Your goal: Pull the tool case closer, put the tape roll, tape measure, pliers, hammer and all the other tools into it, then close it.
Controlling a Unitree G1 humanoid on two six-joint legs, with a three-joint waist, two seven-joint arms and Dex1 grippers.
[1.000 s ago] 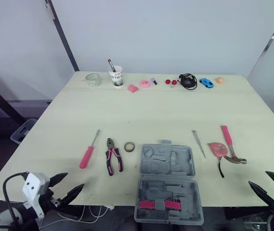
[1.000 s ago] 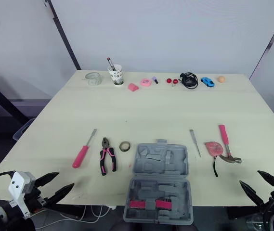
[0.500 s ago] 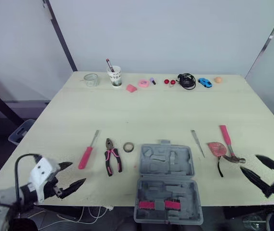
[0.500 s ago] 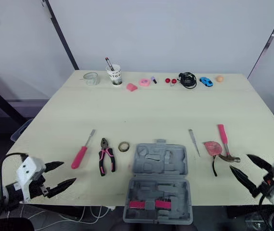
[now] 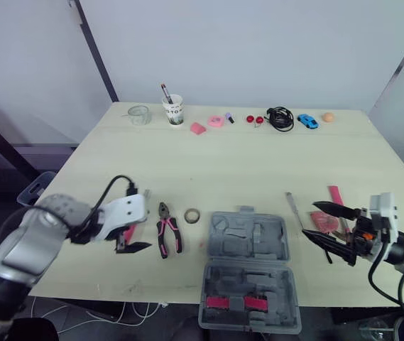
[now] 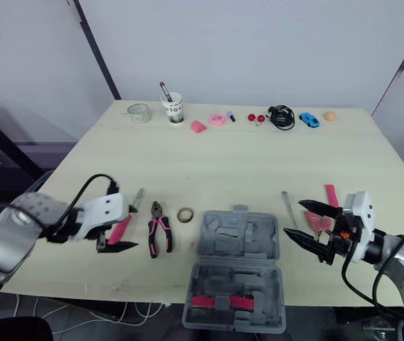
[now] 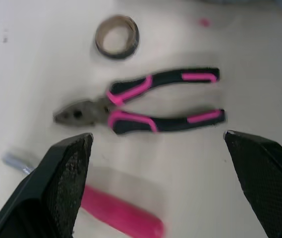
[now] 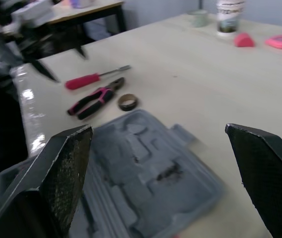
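Observation:
The grey tool case (image 5: 250, 270) lies open at the table's near edge, with pink bits in its near half. To its left lie the tape roll (image 5: 192, 214), the black-and-pink pliers (image 5: 166, 238) and a pink-handled screwdriver (image 7: 121, 218). My left gripper (image 5: 128, 241) hovers open over the screwdriver's handle, just left of the pliers (image 7: 141, 101). Right of the case lie a thin metal tool (image 5: 292, 208), the pink tape measure (image 5: 322, 222) and the pink-handled hammer (image 5: 336, 199). My right gripper (image 5: 310, 219) is open, beside the case's right side and partly hiding the tape measure.
Along the table's (image 5: 223, 163) far edge stand a glass jar (image 5: 138, 115), a cup with a pen (image 5: 175, 110), small pink items (image 5: 197, 128), a black cable (image 5: 280, 118), a blue toy car (image 5: 305, 121) and an orange ball (image 5: 327, 116).
Both arms moved in from the near table edge. The left gripper moved forward over the screwdriver. The right gripper moved in toward the case and tape measure.

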